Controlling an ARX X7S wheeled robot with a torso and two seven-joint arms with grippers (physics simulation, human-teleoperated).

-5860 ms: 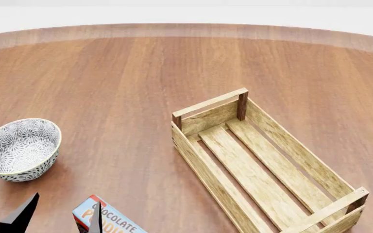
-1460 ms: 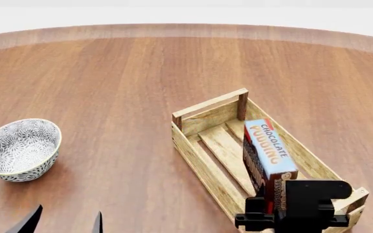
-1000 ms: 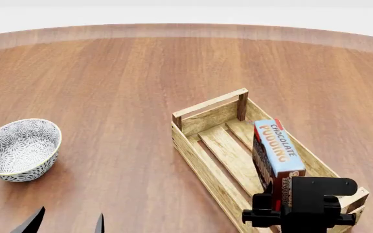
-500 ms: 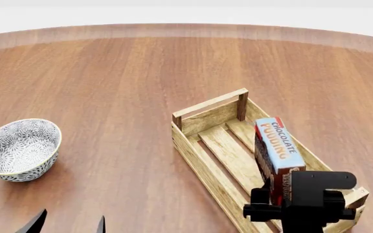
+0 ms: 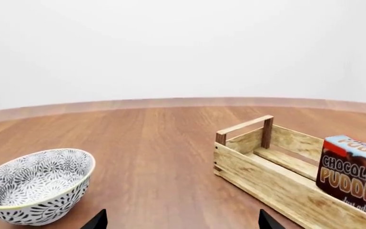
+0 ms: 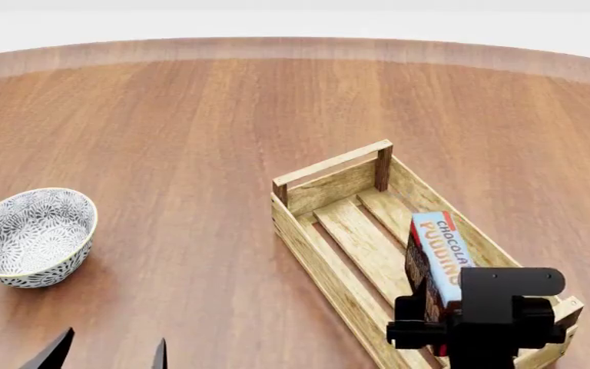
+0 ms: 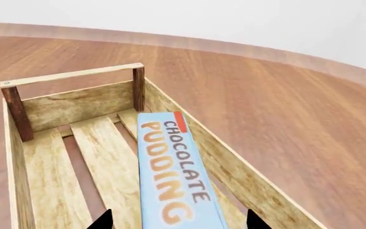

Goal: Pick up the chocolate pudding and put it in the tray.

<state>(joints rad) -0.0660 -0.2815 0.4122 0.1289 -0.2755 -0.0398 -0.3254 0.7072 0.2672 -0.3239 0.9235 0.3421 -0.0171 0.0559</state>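
Filling nearly every view is the round wooden table [image 6: 172, 138], and on it the tray [image 6: 316, 246], a long slatted crate set at a slant, its far bar handle [image 6: 333, 163] toward the table's middle and its near end running under the right arm. Well apart on the robot's left sits the patterned bowl [image 6: 31, 236], which has no part in this.

Inside the tray's outline stands the chocolate pudding [image 6: 441, 257], on a narrow edge with its blue lettered face turned up. Its long axis runs along the tray's length, close to the tray's right-hand wall [image 7: 221, 157], as the right wrist view shows clearly. From the left wrist view its lower part dips behind the near wall, so it looks low among the slats; whether it rests on them I cannot tell.

The right gripper [image 7: 177, 220] is the one that matters: the carton runs straight out ahead of it, one end sitting between its two dark fingertips [image 7: 101, 220]. They stand spread, with a gap on each side of the carton. The left gripper [image 6: 105, 355] hangs spread and empty near the bowl, much farther from the carton, so the release fell to the right arm.
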